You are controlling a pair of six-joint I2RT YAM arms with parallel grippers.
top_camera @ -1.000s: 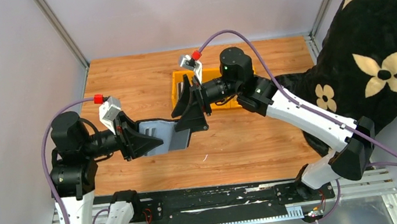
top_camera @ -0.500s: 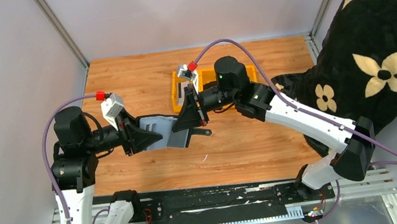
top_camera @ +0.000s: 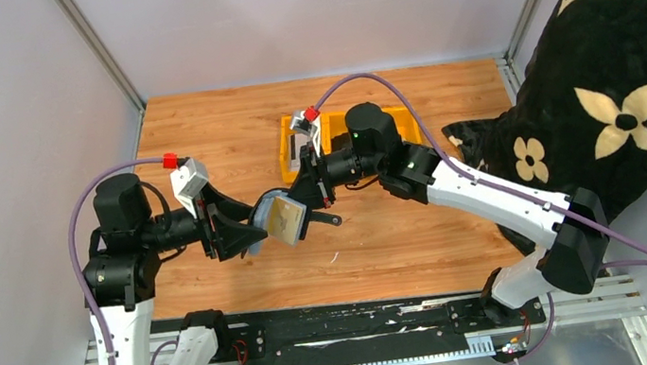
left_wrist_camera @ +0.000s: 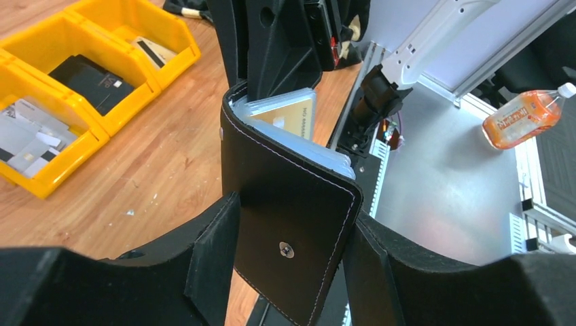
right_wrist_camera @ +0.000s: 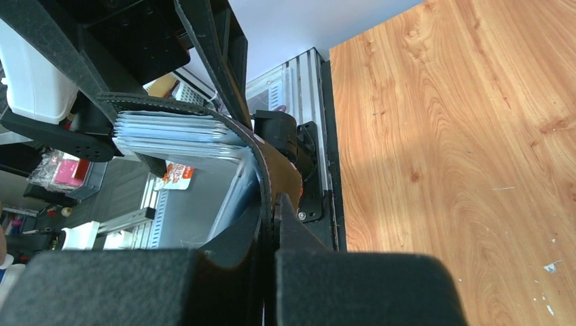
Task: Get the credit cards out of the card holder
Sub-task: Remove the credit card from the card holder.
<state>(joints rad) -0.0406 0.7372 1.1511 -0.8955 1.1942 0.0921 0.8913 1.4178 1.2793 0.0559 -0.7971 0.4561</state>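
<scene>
The black card holder [top_camera: 260, 222] hangs in the air between both arms, above the wooden table. In the left wrist view its snap-stud cover [left_wrist_camera: 292, 224] stands between my left gripper's [left_wrist_camera: 292, 261] fingers, its side edges against both. The left gripper [top_camera: 234, 235] is on the holder's left. My right gripper [top_camera: 311, 205] is pinched shut on the holder's other flap [right_wrist_camera: 261, 173]. The credit cards [right_wrist_camera: 173, 132] sit as a pale stack inside the bent holder. That stack [left_wrist_camera: 319, 151] also shows behind the cover, with a gold-tan card [left_wrist_camera: 289, 121] in front of it.
Yellow bins [top_camera: 337, 133] stand behind the right arm; in them lie a chunky black item [left_wrist_camera: 92, 78] and loose pale cards [left_wrist_camera: 27, 139]. A big black flower-patterned plush [top_camera: 616, 84] fills the right side. An orange bottle [left_wrist_camera: 526, 115] lies beyond the table's near edge.
The right gripper has shut on the holder's flap and moved left and down. The flat-open holder now bends into a fold, showing a gold-tan card. The left jaws have widened.
</scene>
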